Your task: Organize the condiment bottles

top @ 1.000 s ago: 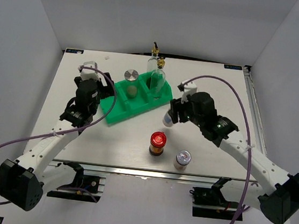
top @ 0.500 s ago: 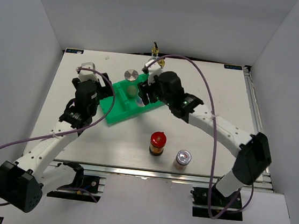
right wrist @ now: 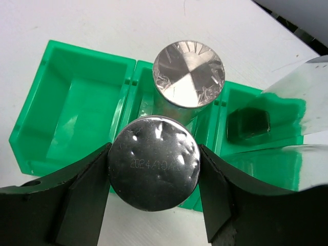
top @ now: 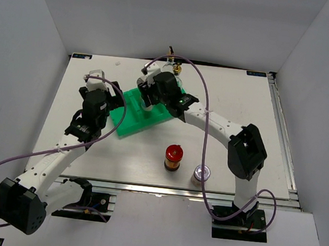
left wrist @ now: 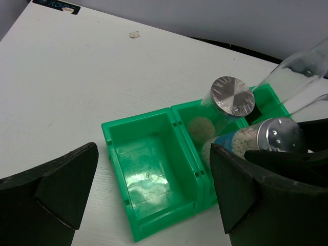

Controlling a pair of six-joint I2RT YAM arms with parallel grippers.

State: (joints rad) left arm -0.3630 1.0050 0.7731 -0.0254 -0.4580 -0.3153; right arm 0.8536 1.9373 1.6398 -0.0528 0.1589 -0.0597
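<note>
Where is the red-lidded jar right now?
In the top view, the red-lidded jar stands toward the near side, just left of a lone silver-lidded shaker jar and nearer the arm bases than the green tray.

green tray point(right wrist: 72, 107), silver-lidded jar point(right wrist: 154, 164), red-lidded jar point(top: 173, 158).

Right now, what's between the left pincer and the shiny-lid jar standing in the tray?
Just the green tray's empty end compartment, shown in the left wrist view.

The tray point(left wrist: 148, 174) is left free at its left end; elsewhere it is blocked by a jar point(left wrist: 233, 96) and a cruet point(left wrist: 297, 72).
</note>
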